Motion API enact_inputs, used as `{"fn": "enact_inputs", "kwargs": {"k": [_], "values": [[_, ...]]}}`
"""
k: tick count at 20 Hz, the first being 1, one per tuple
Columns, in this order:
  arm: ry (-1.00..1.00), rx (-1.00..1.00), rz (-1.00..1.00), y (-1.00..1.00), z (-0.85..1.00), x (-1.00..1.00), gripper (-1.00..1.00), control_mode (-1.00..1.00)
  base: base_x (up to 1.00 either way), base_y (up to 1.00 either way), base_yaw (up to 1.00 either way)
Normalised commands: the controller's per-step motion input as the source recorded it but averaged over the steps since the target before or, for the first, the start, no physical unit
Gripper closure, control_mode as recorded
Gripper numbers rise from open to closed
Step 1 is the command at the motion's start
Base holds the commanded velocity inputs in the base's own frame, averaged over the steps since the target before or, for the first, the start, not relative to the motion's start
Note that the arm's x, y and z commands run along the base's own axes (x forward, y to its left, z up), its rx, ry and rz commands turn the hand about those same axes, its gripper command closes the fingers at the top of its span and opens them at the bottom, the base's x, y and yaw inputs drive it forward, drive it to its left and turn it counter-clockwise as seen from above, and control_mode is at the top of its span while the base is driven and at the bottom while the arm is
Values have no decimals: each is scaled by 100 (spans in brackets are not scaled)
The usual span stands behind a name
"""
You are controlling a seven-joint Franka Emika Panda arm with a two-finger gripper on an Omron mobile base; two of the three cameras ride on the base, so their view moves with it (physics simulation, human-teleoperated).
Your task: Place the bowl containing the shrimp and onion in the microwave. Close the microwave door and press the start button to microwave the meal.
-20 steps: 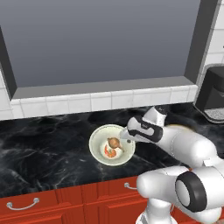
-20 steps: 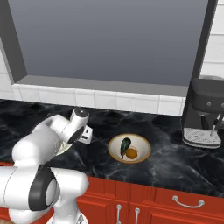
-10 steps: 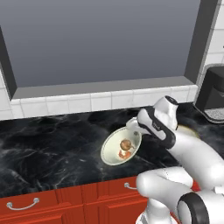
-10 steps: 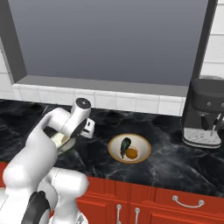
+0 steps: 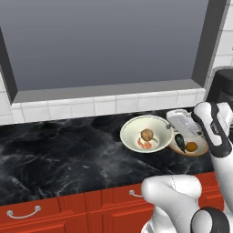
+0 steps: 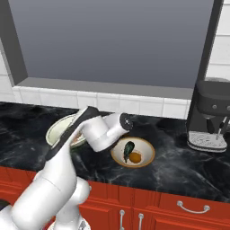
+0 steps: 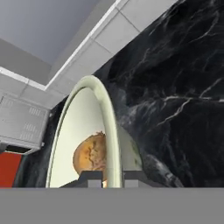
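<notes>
The cream bowl with a pale green rim hangs just above the black counter, a little tilted. Inside it lie the tan-brown onion and the pink-orange shrimp. My gripper is shut on the bowl's right rim. In the hand view the rim runs down between my gripper's two fingertips, with the onion just left of them. In the right base view my arm covers most of the bowl. The microwave's door and the start button are out of view.
A tan-rimmed dish with dark and orange food lies on the counter just right of the bowl. A dark coffee machine stands at the far right. A tiled ledge under a large window runs behind the counter. Red cabinet drawers line the front.
The bowl has risen off the counter and travelled right with my gripper, now just left of the tan-rimmed dish. My arm has swung right and stretched out.
</notes>
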Motion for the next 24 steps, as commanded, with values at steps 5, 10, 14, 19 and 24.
{"fn": "enact_inputs", "kwargs": {"k": [5,10,14,19,24], "values": [[3,23,0,-53,93,-69,100,-100,0,0,0],[0,18,1,-32,36,-100,100,-100,0,0,0],[0,21,2,-7,24,-90,100,-100,0,0,0],[0,1,0,11,20,-12,100,-100,0,0,0],[0,0,0,9,3,0,100,-100,0,0,0]]}}
